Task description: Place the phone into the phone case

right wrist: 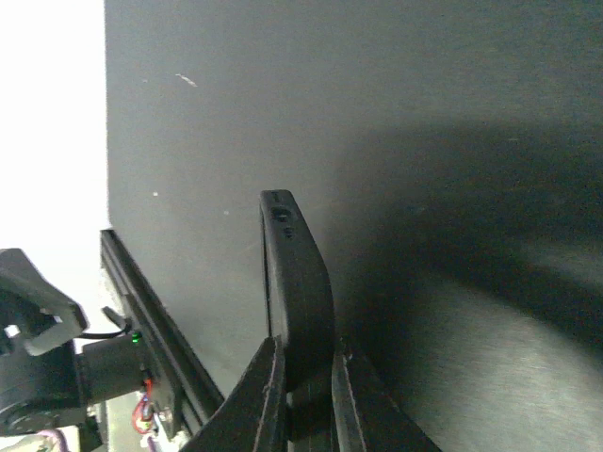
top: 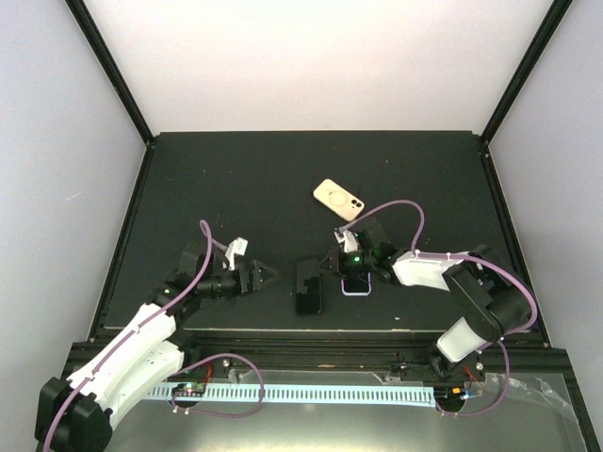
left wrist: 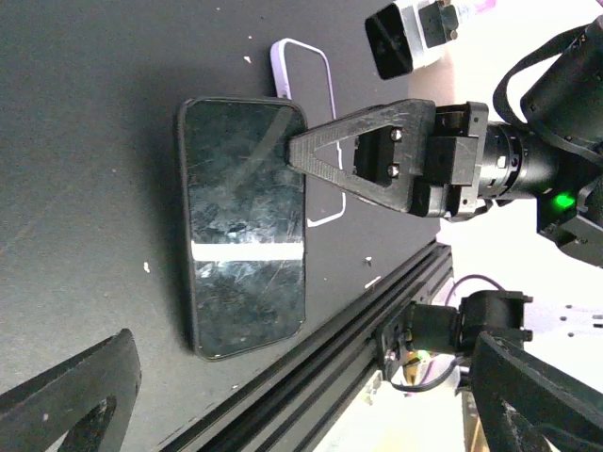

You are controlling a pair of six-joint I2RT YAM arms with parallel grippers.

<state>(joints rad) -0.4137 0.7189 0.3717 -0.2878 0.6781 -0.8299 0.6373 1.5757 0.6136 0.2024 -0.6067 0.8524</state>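
Note:
A black phone (top: 308, 285) lies screen up near the table's front edge, between the two grippers; it also shows in the left wrist view (left wrist: 247, 235). My right gripper (top: 326, 266) is shut on the phone's edge nearest it, one finger on the screen and one on the back, as the right wrist view shows (right wrist: 307, 350). A clear case with a lavender rim (top: 356, 293) lies under the right wrist, right beside the phone (left wrist: 329, 87). My left gripper (top: 268, 276) is open and empty, just left of the phone, with its fingers spread wide (left wrist: 301, 377).
A beige phone-shaped item with a camera cutout (top: 337, 199) lies farther back, right of centre. The black rail of the table's front edge (left wrist: 377, 311) runs close to the phone. Purple cables loop over both arms.

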